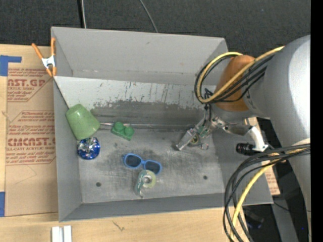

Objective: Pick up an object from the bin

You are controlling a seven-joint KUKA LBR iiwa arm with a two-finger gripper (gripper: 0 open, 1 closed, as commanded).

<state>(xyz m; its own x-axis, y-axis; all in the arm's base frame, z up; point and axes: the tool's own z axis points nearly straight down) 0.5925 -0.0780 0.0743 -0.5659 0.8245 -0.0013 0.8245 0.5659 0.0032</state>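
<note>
The grey metal bin [68, 185] holds only a few loose things, all on its left half and well apart from the arm [290, 92] that reaches in from the right. Largest of them is a pale green cup [82, 121] lying tipped against the left wall. Nearer the middle, towards the near side, lie blue sunglasses [141, 163], with a small whitish-green piece [145, 181] touching their near edge. Just beside the cup on its near side rests a glittery blue ball [89, 148], and a small green block [122, 130] sits to the cup's right. The gripper [192, 146] hangs low over bare floor in the right half of the bin. It seems to stand released with nothing between its prongs, though the angle makes this hard to be sure of. By my reading the pick is in its approach step and nothing is chosen yet. The sunglasses are the closest candidate, so the next move calls for travelling left and nearward, then lowering squarely astride whichever thing it takes before clenching.
</note>
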